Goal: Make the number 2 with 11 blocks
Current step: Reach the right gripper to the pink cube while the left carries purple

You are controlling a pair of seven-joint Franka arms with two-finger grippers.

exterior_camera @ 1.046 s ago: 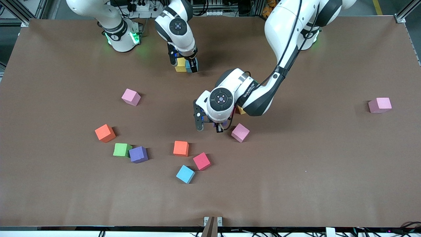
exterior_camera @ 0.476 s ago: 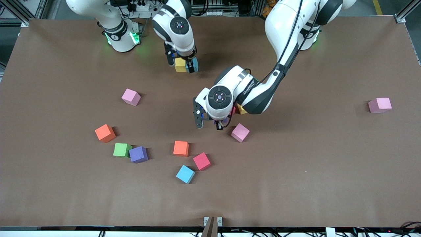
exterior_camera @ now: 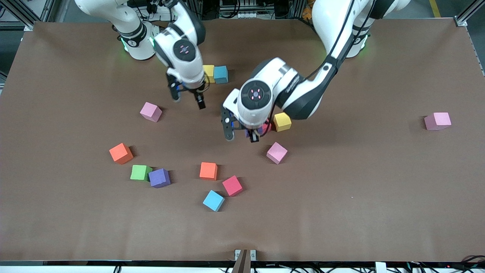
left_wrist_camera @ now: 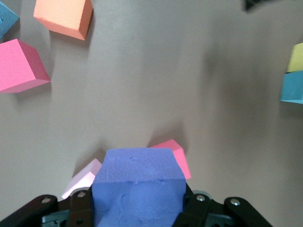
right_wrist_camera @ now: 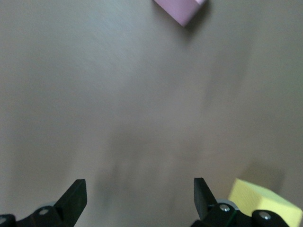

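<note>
Two blocks down so far, a yellow block point(exterior_camera: 208, 73) and a light blue block point(exterior_camera: 221, 74) sitting side by side, touching, up near the robots' bases on the bench point(exterior_camera: 379, 189).
Left claw point(exterior_camera: 241, 137) is hanging above the middle of the bench, squeezing a purple block point(left_wrist_camera: 138, 187) between its fingers, with a red block point(exterior_camera: 266, 127) and another yellow block point(exterior_camera: 282, 121) right by it and a pink block point(exterior_camera: 277, 152) a bit nearer the camera. Right claw point(exterior_camera: 188, 99) is hovering with fingers spread wide and nothing in them, over bare bench just nearer the camera than the yellow/blue pair. Everything else is sitting scattered: a pink one point(exterior_camera: 150, 112), two orange ones point(exterior_camera: 121, 153) point(exterior_camera: 208, 171), green point(exterior_camera: 140, 172) touching purple point(exterior_camera: 159, 178), another red point(exterior_camera: 232, 185) and blue point(exterior_camera: 213, 200), plus a lone pink point(exterior_camera: 437, 121) way off toward the left arm's end.
</note>
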